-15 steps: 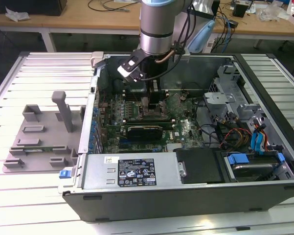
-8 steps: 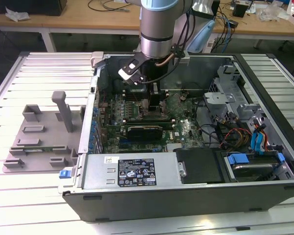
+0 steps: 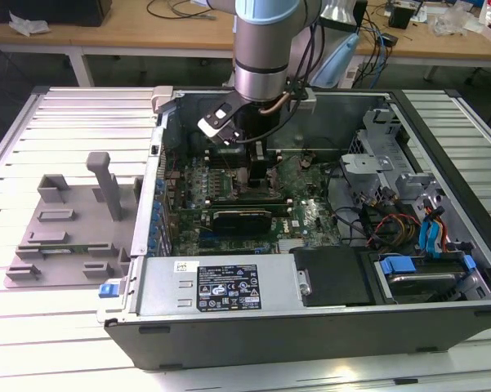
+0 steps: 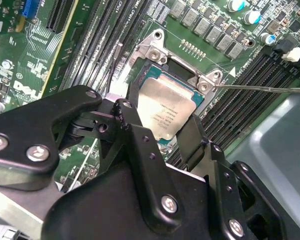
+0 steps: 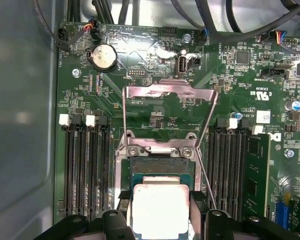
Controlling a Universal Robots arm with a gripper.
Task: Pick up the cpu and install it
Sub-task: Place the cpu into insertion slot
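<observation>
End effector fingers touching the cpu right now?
Touching. In the first wrist view the end effector has its fingers flush against two opposite edges of the cpu, with no gap showing. The second wrist view agrees.

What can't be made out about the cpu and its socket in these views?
Second wrist view: the gripper covers the cpu's near edges, so whether it sits in the socket or hangs above cannot be told.
First wrist view: the picture edge cuts off part of the cpu; the cpu hides what lies beneath it.
Exterior view: the arm blocks the cpu and socket.
</observation>
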